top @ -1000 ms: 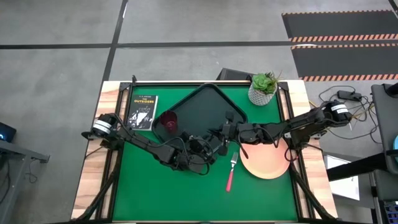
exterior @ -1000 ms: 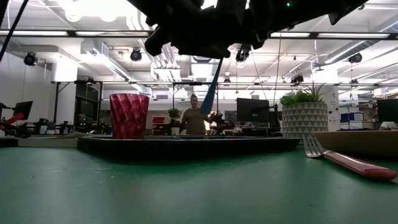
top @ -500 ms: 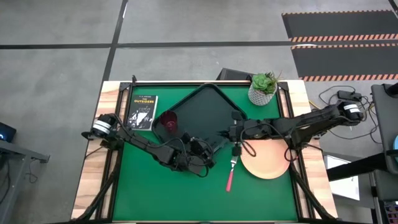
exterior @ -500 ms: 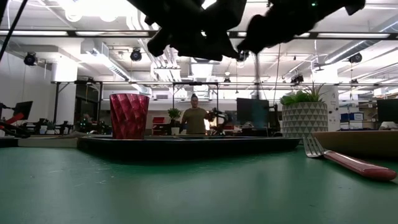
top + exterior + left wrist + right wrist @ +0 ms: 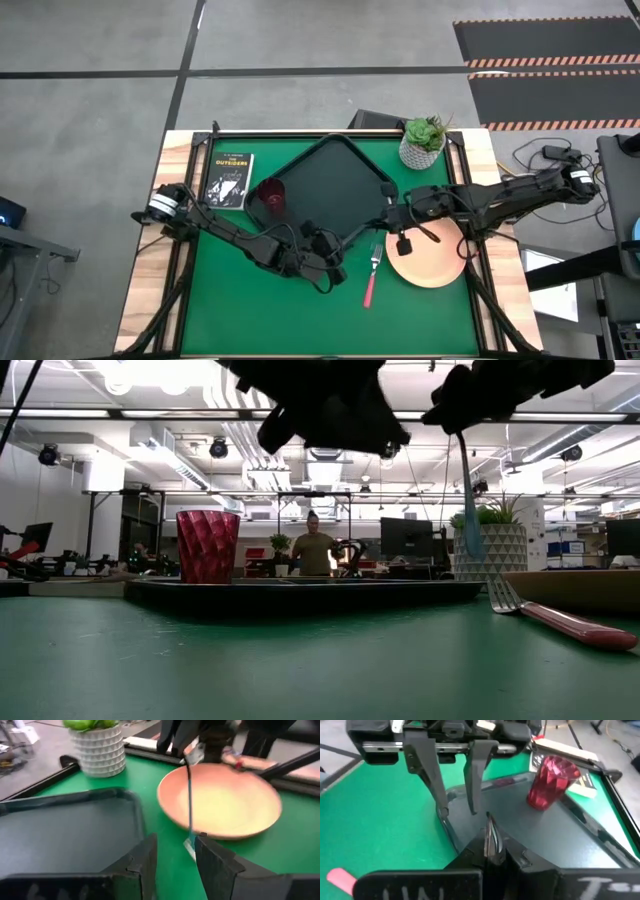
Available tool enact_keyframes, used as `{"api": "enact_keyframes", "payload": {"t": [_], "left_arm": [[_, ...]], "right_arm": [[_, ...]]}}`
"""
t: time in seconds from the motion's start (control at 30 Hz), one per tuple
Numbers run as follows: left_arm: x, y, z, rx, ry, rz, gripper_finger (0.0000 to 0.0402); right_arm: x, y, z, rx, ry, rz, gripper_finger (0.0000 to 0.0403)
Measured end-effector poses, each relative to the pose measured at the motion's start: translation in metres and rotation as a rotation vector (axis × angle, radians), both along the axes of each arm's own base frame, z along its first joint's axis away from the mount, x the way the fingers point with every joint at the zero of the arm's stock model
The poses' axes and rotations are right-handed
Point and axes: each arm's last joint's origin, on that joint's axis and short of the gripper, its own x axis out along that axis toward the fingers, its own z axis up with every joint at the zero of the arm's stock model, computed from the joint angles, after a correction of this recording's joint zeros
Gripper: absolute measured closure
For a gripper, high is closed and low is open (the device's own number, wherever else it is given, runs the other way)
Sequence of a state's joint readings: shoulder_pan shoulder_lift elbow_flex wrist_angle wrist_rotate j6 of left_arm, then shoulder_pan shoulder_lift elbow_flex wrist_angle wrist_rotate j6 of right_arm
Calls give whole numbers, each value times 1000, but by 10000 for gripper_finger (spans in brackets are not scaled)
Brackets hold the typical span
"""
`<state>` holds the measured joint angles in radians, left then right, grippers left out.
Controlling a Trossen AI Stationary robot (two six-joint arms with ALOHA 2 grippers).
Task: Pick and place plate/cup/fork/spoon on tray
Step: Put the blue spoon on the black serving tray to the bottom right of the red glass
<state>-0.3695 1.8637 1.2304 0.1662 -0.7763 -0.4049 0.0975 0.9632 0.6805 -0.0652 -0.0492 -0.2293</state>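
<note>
My right gripper (image 5: 400, 226) is shut on the spoon, above the green table between the tray (image 5: 330, 172) and the peach plate (image 5: 428, 262). The spoon's teal handle (image 5: 468, 510) hangs straight down. My left gripper (image 5: 338, 252) is open and empty at the tray's near edge; its spread fingers show in the right wrist view (image 5: 455, 795). The dark red cup (image 5: 270, 195) stands upright in the tray's left corner. The pink-handled fork (image 5: 371, 276) lies flat on the table left of the plate. My right gripper pinches the spoon's metal upper end (image 5: 490, 834) between its two fingers, coming slanting down from the table's right. The spoon hangs upright below the fingers, handle end (image 5: 190, 839) lowest, clear of the table.
A white pot with a green plant (image 5: 423, 144) stands at the far right. A small black book (image 5: 229, 180) lies left of the tray. A person stands in the room beyond the table (image 5: 316, 550). Bare green table lies near the front edge.
My right gripper has gone toward the table's right edge, from the tray's near corner to the plate's left rim, carrying the spoon, which now hangs straight down. My left gripper has drawn back a little toward the near edge.
</note>
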Motion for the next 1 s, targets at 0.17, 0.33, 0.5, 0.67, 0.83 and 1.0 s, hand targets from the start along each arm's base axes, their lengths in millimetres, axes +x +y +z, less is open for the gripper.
{"api": "enact_keyframes", "payload": {"t": [0.17,0.33,0.5,0.67,0.83,1.0], "left_arm": [[5,-4,9,-28,-91,-83,288],[12,-4,9,-21,-153,-107,288],[21,3,-4,-26,-172,-83,288],[29,10,-17,-25,-172,-62,288],[30,13,-21,-19,-162,-53,310],[31,13,-21,-20,-163,-56,386]], "right_arm": [[1,2,1,11,-135,80,391],[6,4,1,5,-175,124,391],[12,5,-2,9,-195,124,391],[16,5,-6,3,-185,125,391],[17,5,-6,2,-190,123,391],[17,5,-6,-1,-191,118,390]]}}
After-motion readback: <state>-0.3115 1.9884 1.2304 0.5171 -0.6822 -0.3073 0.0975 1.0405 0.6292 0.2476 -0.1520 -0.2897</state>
